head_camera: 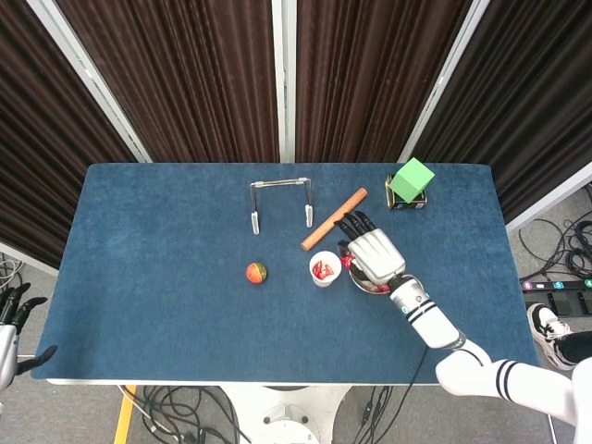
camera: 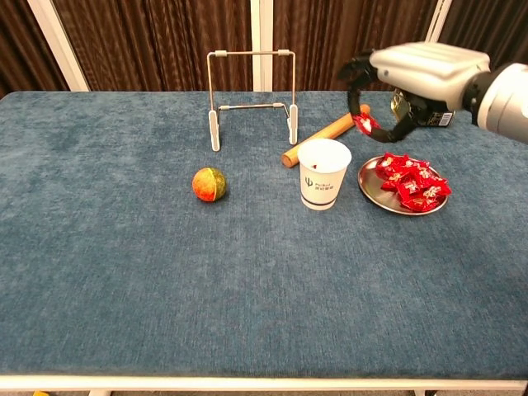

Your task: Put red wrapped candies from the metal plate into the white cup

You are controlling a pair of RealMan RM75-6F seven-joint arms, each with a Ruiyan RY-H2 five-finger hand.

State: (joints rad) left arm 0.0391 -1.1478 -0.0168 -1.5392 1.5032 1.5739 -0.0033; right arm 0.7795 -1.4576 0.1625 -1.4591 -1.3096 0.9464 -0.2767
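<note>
My right hand [camera: 417,78] [head_camera: 370,250] hangs above the table between the white cup [camera: 323,174] [head_camera: 325,269] and the metal plate [camera: 381,192], and pinches one red wrapped candy [camera: 365,124] in its fingertips. The cup stands upright just left of the plate, and the head view shows red candies [head_camera: 323,270] inside it. Several more red candies [camera: 412,181] lie heaped on the plate. In the head view the hand covers most of the plate. My left hand [head_camera: 11,319] shows only at the far left edge, off the table, fingers spread and holding nothing.
A wooden rolling pin [camera: 326,134] lies diagonally behind the cup, under the raised hand. A metal wire stand [camera: 252,97] stands at the back centre. A small orange-green ball [camera: 209,184] rests left of the cup. A green cube [camera: 431,79] sits on a can at the back right.
</note>
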